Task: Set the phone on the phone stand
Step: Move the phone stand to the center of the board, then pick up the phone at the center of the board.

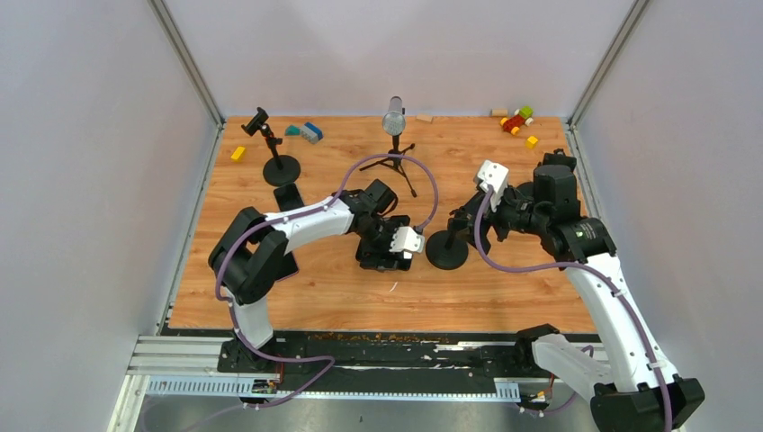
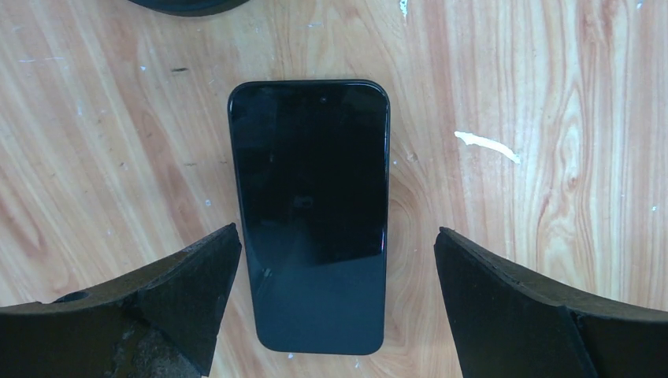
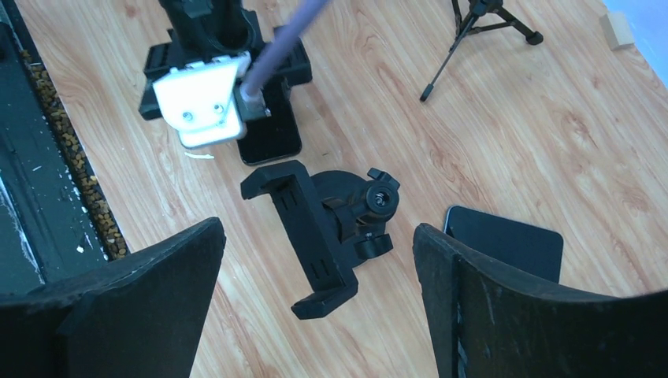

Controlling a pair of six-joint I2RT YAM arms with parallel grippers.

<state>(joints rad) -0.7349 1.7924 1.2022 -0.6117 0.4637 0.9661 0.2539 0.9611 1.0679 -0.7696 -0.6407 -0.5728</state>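
A black phone (image 2: 311, 213) lies flat and screen up on the wooden table. My left gripper (image 2: 337, 232) hangs open right over its lower half, one finger on each side and neither touching it. In the top view this gripper (image 1: 385, 252) covers the phone. The black phone stand (image 3: 303, 236) is just to the right of it, with a round base (image 1: 447, 252) and an empty clamp cradle tilted on its ball joint. My right gripper (image 3: 317, 228) is open above the cradle and holds nothing. From there the phone (image 3: 272, 138) shows under the left wrist.
A second stand (image 1: 273, 151) and another dark phone (image 1: 288, 196) are at the back left. A microphone on a tripod (image 1: 394, 126) stands at the back middle. Small toy blocks (image 1: 517, 120) lie along the far edge. A dark flat slab (image 3: 504, 240) lies beside the stand.
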